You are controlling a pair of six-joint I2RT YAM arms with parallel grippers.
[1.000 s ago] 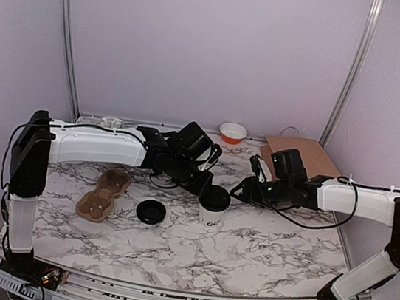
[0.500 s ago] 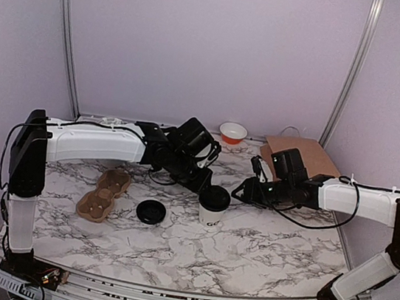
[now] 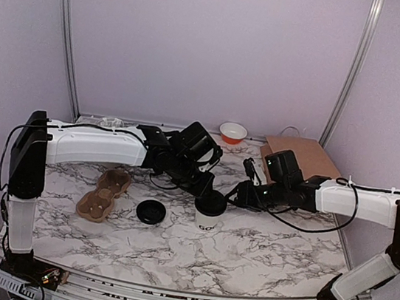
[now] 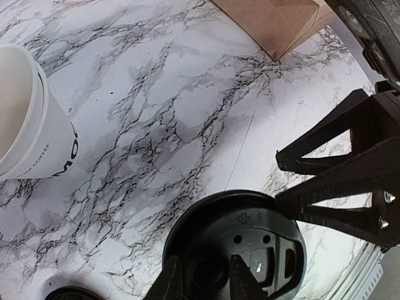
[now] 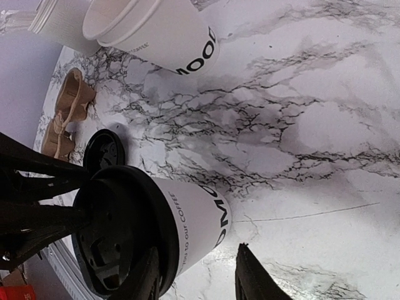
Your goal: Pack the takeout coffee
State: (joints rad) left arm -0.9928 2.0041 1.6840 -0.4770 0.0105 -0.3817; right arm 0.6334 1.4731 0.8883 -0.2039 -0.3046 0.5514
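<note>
Cup (image 3: 209, 217) on worktop (image 3: 267, 256), left end effector (image 4: 205, 265) part-open on its lid (image 3: 213, 200), grip unclear, right end effector (image 5: 200, 250) open beside it, likely steadying it.

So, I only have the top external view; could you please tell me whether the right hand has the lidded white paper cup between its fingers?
Observer: No, the white paper cup with the round black plastic lid sits beside the fingers of the right hand; contact unclear.
Operator: And the left hand?
Observer: The left hand has its fingertips over the lid, slightly apart.
Operator: Anything else nearby?
Observer: A lidless white paper cup with black lettering stands beyond it, unseen from above.
</note>
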